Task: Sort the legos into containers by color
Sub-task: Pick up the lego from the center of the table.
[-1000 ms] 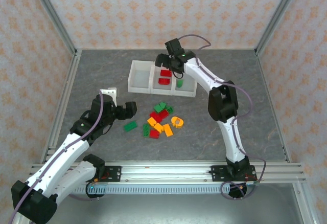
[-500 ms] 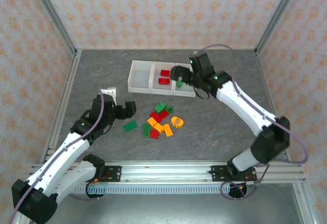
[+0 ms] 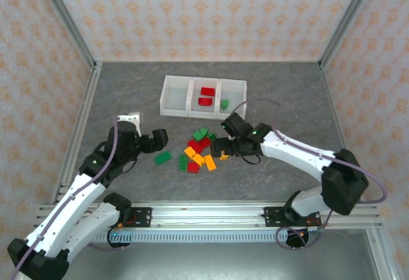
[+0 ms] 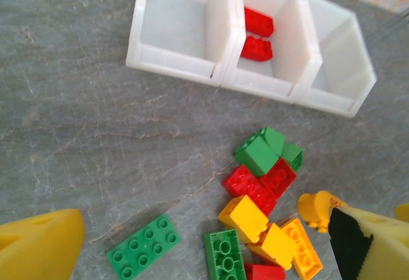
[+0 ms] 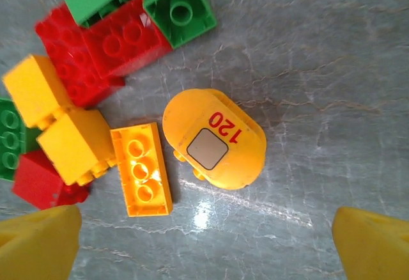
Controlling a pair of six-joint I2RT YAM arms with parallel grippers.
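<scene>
Now the right hand (image 5: 204, 241) hangs wide open and empty over the rounded orange lego (image 5: 214, 138), apparently starting a pick-up; next it likely must descend and close squarely.

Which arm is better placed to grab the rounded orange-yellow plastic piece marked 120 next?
Right. The right gripper, open, hangs just over the rounded orange-yellow plastic piece marked 120. The left gripper, also open, sits by the flat green plastic plate, farther from that piece.
</scene>
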